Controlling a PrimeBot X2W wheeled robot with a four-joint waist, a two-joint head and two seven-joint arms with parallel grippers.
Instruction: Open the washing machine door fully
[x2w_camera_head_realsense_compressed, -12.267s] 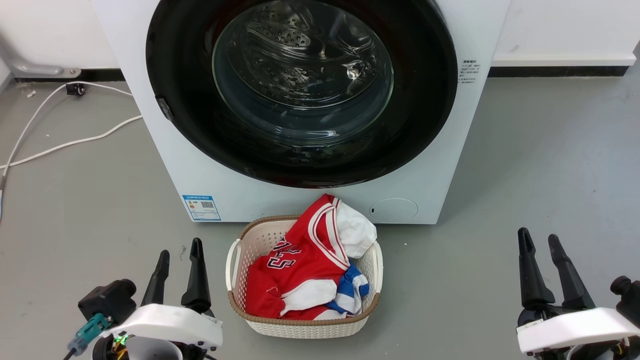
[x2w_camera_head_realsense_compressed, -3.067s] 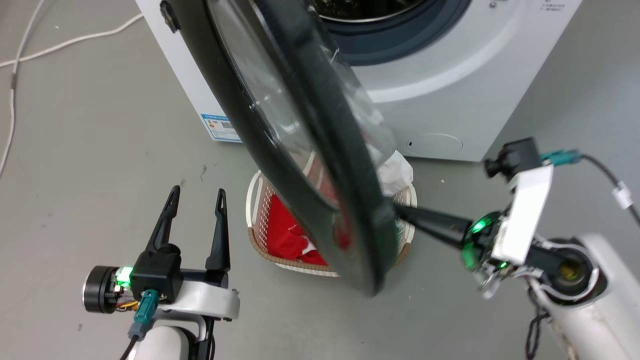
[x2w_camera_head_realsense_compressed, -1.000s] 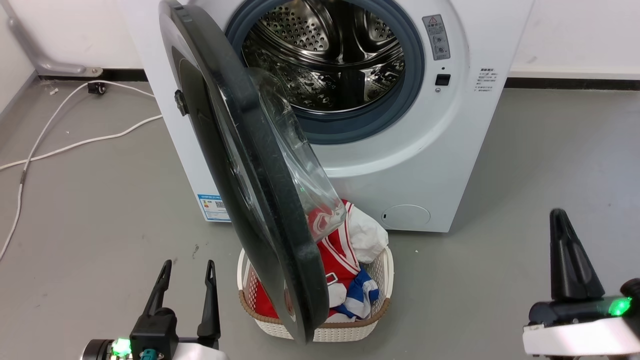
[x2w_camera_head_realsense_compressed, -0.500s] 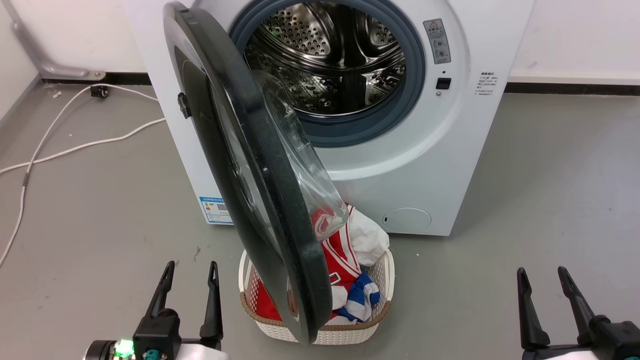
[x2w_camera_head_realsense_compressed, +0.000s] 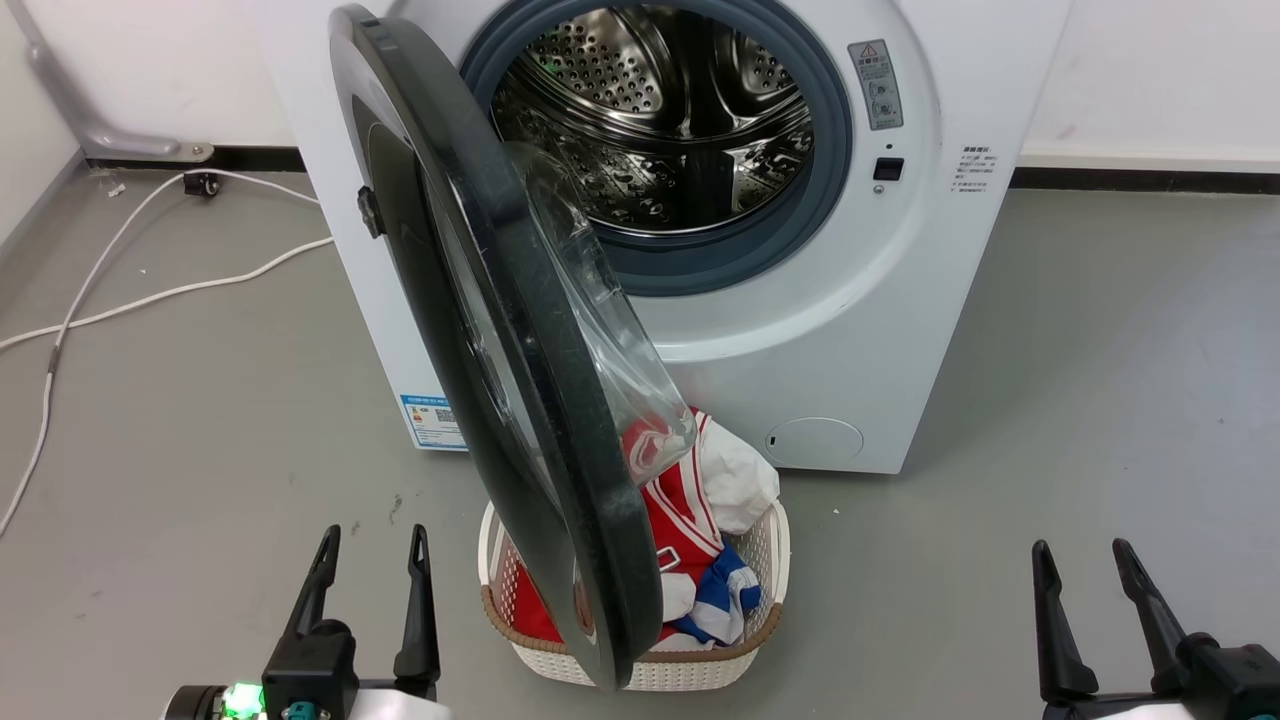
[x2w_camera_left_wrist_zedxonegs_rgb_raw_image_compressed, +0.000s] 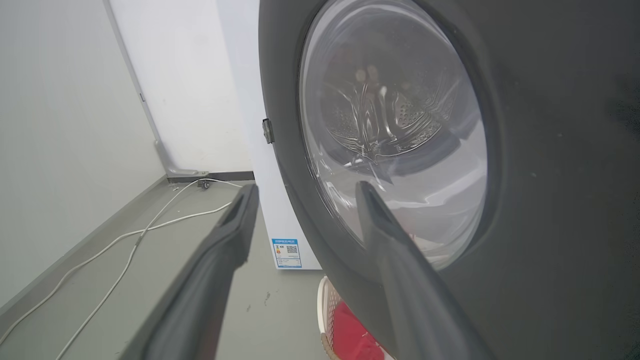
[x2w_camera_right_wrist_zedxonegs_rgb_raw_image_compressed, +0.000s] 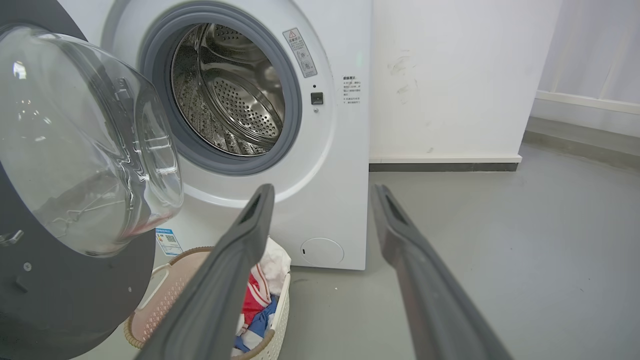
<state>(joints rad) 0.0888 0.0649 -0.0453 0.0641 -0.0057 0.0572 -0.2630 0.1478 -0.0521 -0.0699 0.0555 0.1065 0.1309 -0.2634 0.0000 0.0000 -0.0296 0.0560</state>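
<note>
The big white front-loading washing machine (x2w_camera_head_realsense_compressed: 850, 330) is cut off at the top in the head view. Both arms are cut off at the bottom edge, so little more than the fingers shows. The large round glossy black washing machine door (x2w_camera_head_realsense_compressed: 550, 400) hides the left half of the white woven plastic laundry basket (x2w_camera_head_realsense_compressed: 720, 660) and part of the red, white and blue clothes (x2w_camera_head_realsense_compressed: 685, 500) in it. The door's clear glass bowl blurs the garment behind it.

The left gripper (x2w_camera_head_realsense_compressed: 372, 540) sits low at the left and the right gripper (x2w_camera_head_realsense_compressed: 1081, 550) low at the right. Both point up towards the machine with their fingers spread and nothing between them.

The door stands swung out from the machine's left side, nearly edge-on to the head camera, with its lower rim over the basket. The perforated steel drum (x2w_camera_head_realsense_compressed: 680, 110) and its grey rubber gasket (x2w_camera_head_realsense_compressed: 700, 272) lie open to view. The door hangs between the two grippers, nearer the left one and apart from both. In the left wrist view its outer face looms close on the right behind one finger. In the right wrist view the bulging bowl and inner face sit at the far left, clear of the fingers.
</note>
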